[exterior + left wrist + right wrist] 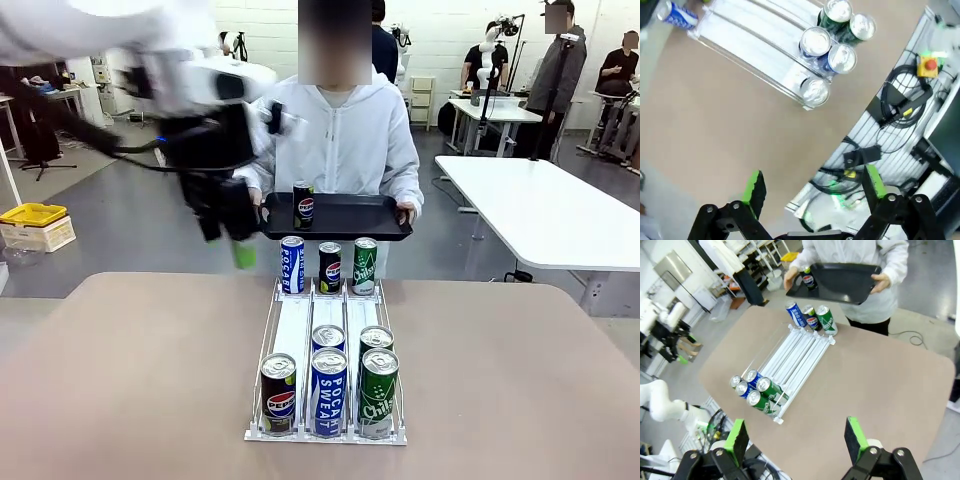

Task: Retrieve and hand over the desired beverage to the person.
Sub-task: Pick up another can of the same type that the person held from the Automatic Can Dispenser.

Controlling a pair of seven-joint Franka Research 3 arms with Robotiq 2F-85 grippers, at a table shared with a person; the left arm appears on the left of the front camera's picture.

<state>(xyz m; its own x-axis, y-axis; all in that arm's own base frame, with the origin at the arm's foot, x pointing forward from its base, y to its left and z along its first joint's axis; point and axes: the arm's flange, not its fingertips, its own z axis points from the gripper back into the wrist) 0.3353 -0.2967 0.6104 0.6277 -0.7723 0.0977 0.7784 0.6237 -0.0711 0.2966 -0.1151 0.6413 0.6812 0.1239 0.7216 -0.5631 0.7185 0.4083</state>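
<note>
The person [345,130] in a white zip jacket stands at the table's far side and holds a black tray [350,222] with both hands. One Pepsi can [303,205] stands upright on the tray [845,282], the same Pepsi can [810,279] showing in the right wrist view. My left gripper [232,245] hangs open and holds nothing, just left of the tray and above the table's far edge. In its own view the left gripper [815,192] looks down at the table. My right gripper [797,437] is open high above the near side of the table.
A wire rack [300,335] lies along the table's middle. Pocari [291,265], Pepsi [329,267] and Chilsung [365,266] cans stand at its far end, several more cans [328,392] at its near end. A white table [540,210] stands at right, and cables with a red stop button [929,64] lie below the table's edge.
</note>
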